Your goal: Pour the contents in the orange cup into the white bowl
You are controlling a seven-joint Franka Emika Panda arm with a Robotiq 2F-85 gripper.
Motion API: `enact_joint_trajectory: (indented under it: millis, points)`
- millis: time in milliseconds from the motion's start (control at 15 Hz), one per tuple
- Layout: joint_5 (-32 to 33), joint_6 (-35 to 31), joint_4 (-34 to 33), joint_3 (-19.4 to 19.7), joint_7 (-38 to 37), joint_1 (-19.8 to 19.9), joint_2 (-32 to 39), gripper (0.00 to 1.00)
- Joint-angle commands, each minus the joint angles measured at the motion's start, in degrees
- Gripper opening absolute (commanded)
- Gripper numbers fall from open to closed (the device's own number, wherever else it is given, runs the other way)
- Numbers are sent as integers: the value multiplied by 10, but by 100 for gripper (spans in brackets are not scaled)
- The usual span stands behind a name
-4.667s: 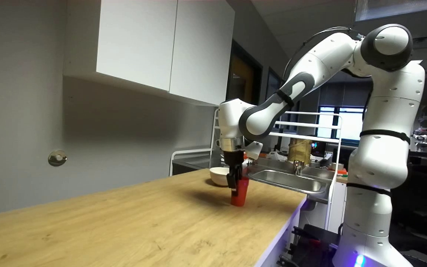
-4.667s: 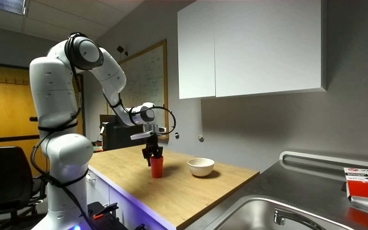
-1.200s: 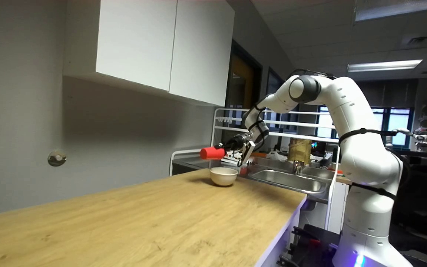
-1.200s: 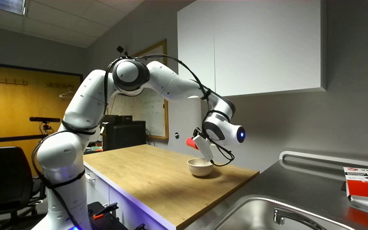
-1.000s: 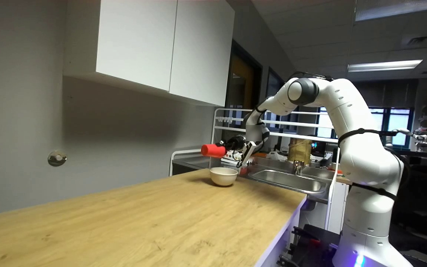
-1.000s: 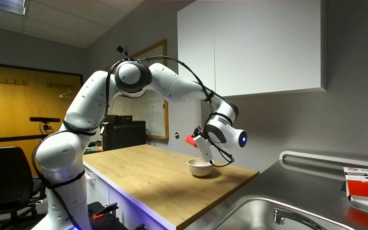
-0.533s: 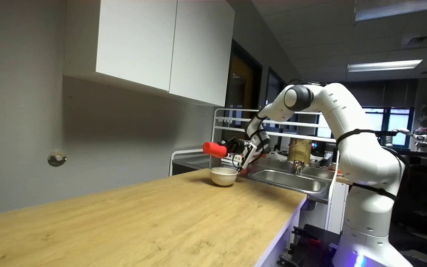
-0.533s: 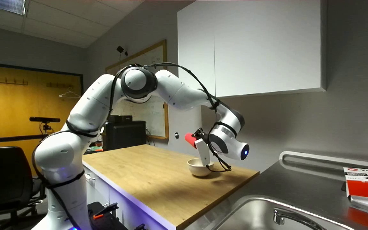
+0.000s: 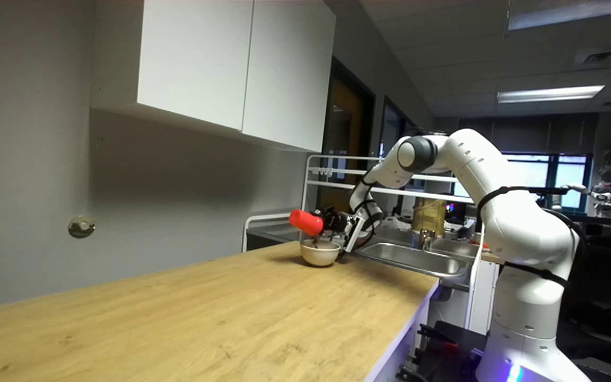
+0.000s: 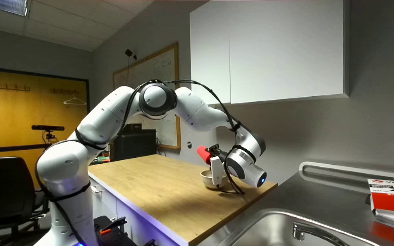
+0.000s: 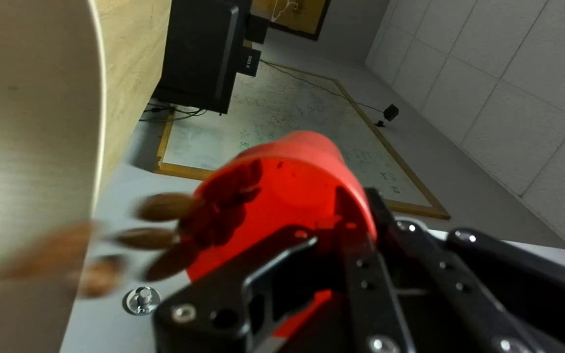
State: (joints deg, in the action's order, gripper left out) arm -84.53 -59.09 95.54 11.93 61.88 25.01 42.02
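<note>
Several brown, almond-like pieces (image 11: 162, 207), some blurred, spill from the mouth of the orange cup (image 11: 287, 196), mid-frame in the wrist view; white bowl (image 11: 37, 113) at the left edge; in an exterior view, cup tilted, mouth to the lower right, over the bowl just below centre; gripper (image 9: 323, 221) pinching the cup near its rim; bowl upright on wooden counter (image 9: 204, 313).

"ZED", and what looks like a 2, pops up in the wrist view on a small black box (image 11: 249, 61) atop a bigger black case (image 11: 199, 54), just past the far edge of the surface (image 10: 156, 184)! Beyond the surface's right edge, in an exterior view, a red-and-white box (image 10: 390, 202) flashes blurry capitals, something like "VOLC", smaller print beneath lost. And the whiteboard (image 11: 282, 117): handwriting, too faint to read!
</note>
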Motion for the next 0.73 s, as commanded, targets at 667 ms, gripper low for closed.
enact_joint_trajectory:
  millis: [667]
  points:
    - [-24,36,-59,2,-56,6,35,4]
